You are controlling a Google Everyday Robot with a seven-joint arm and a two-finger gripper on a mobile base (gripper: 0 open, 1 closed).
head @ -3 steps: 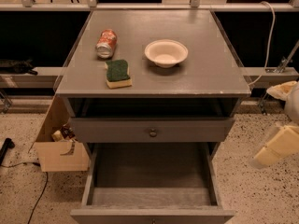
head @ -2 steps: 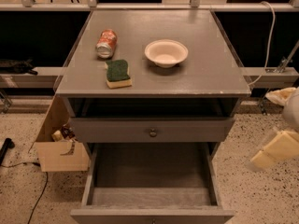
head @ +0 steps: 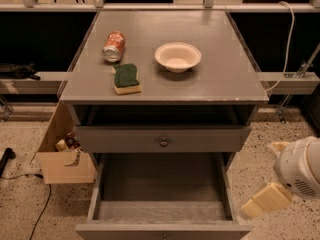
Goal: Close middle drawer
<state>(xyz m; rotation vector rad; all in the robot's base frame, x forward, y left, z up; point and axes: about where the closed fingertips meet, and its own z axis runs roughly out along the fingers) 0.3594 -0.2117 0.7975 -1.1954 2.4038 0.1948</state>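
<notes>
While the gripper [head: 269, 198] hangs low at the near right, touching nothing and holding nothing that shows, it is wide open. Just to its left is the middle drawer [head: 160, 186], which I take to be the one pulled far out toward the near edge, its front panel cut by the bottom of the view. The main risk, as I judge it, lies in the approach. Coming in from the right, the gripper could catch the drawer's right wall or corner and skew it on its runners, so that it jams instead of sliding. A push off centre on the front panel could do the same. A push placed too high would meet the upper drawer [head: 130, 139], which stands slightly out just above, and shut that one instead. Nothing lies inside the middle drawer to block its travel. On top of the cabinet [head: 225, 79] are a soda can [head: 113, 46] on its side, a green sponge [head: 126, 78] and a bowl [head: 177, 56], all well clear, though a hard slam might roll the can. A cardboard box [head: 62, 159] rests on the floor at the left, out of the way.
</notes>
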